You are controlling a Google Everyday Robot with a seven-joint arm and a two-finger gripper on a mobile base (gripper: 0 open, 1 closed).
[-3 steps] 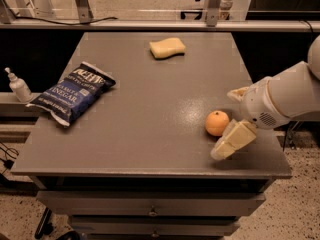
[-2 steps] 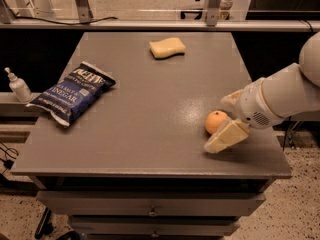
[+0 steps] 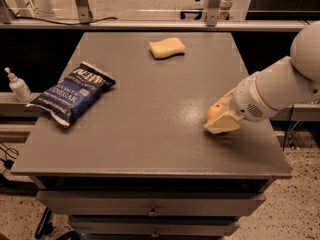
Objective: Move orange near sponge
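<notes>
The orange (image 3: 213,111) sits at the right side of the grey table (image 3: 150,134), mostly covered by my gripper. My gripper (image 3: 217,116) reaches in from the right and is closing on the orange, with its near pale yellow pad (image 3: 223,124) at the fruit's front. The far pad is hidden behind the orange and the white wrist. The sponge (image 3: 167,47), pale yellow with wavy sides, lies at the far middle of the table, well apart from the orange and the gripper.
A blue chip bag (image 3: 73,92) lies at the table's left side. A small white pump bottle (image 3: 19,85) stands off the left edge. My white arm (image 3: 280,86) spans the right edge. Drawers sit below the front edge.
My gripper has moved left and closed in around the orange; the near pad now covers most of the fruit. The orange has shifted slightly towards the far left.
</notes>
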